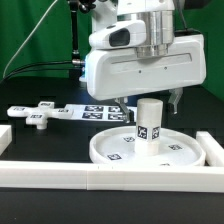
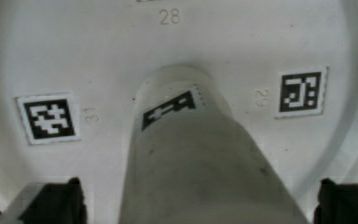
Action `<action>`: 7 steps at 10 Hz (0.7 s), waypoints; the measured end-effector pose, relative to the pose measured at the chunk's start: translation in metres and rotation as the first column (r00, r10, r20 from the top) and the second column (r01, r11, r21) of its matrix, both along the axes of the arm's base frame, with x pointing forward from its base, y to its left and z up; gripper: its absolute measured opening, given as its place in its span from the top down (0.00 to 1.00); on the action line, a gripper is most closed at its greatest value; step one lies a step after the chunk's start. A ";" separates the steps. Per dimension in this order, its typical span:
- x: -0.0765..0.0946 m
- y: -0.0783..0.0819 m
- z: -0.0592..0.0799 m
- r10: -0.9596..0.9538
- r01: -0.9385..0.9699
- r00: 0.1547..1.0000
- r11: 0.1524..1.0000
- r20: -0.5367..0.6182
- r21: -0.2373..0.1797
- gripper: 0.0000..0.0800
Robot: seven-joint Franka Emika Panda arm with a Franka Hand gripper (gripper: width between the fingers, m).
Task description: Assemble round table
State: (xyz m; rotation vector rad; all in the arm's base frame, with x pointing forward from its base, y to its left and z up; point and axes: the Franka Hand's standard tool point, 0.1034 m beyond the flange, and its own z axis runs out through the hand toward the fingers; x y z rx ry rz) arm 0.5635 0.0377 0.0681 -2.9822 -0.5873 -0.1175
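Leg (image 1: 148, 125) upright at centre of disc (image 1: 105, 150), disc flat on bench (image 1: 40, 142). Claw (image 1: 150, 102) released, fingers (image 2: 60, 198) straddling leg top (gap each side). Judged: light, rigid, smooth plastic, probably slippery. Grip leg's upper sides squarely. Foot (image 1: 35, 116) well apart.

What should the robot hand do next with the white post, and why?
Probably close the hand on the short white plastic cylindrical leg: it stands upright on the large white rimmed disc, fingers either side, not touching.

White disc (image 1: 105, 148), leg (image 1: 150, 110) and foot (image 1: 40, 115) (black-and-white square tags (image 2: 51, 118)); table (image 1: 50, 140) seemingly black.
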 end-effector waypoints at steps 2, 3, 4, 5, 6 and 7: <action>0.000 -0.001 0.000 0.037 -0.037 0.999 0.999 0.004 -0.002 0.19; 0.000 -0.001 0.000 0.036 -0.036 0.999 0.999 0.004 -0.002 0.38; 0.001 -0.001 0.000 0.020 -0.020 1.000 1.000 0.005 -0.001 0.49; 0.001 -0.001 0.001 0.007 -0.007 1.000 1.000 0.004 0.000 0.49; 0.001 -0.001 0.001 0.003 -0.003 1.000 1.000 0.003 0.000 0.49; 0.001 -0.001 0.001 -0.027 0.027 1.000 1.000 0.001 0.002 0.49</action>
